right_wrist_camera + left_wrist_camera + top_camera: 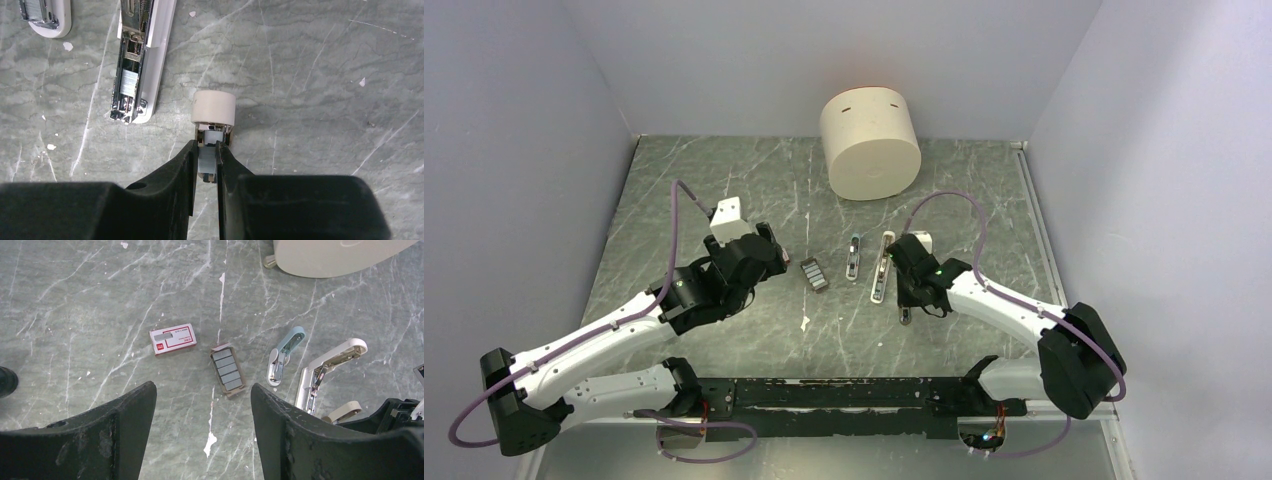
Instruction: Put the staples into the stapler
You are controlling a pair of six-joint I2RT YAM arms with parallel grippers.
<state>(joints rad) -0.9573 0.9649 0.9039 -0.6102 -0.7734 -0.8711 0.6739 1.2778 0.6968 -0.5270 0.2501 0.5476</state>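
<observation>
Right gripper (206, 160) is pinched shut on a grey staple block at a small beige-capped stapler (214, 107) just beside the white one, which lies opened, metal rail upward. Staples (228, 370) sit in their tray near the red-and-white box (173, 339), below the left gripper (202, 390), whose jaws stand apart, empty. Loading looks well begun: one block is in the right gripper, and staples already sit in the white stapler's rail.

- surface (75, 300): grey marble-look, smooth, faintly glossy
- stapler (162, 40): smooth white plastic shell, shiny metal rail
- staples box (172, 340): printed card
- small beige-capped stapler (213, 107): matt plastic
</observation>
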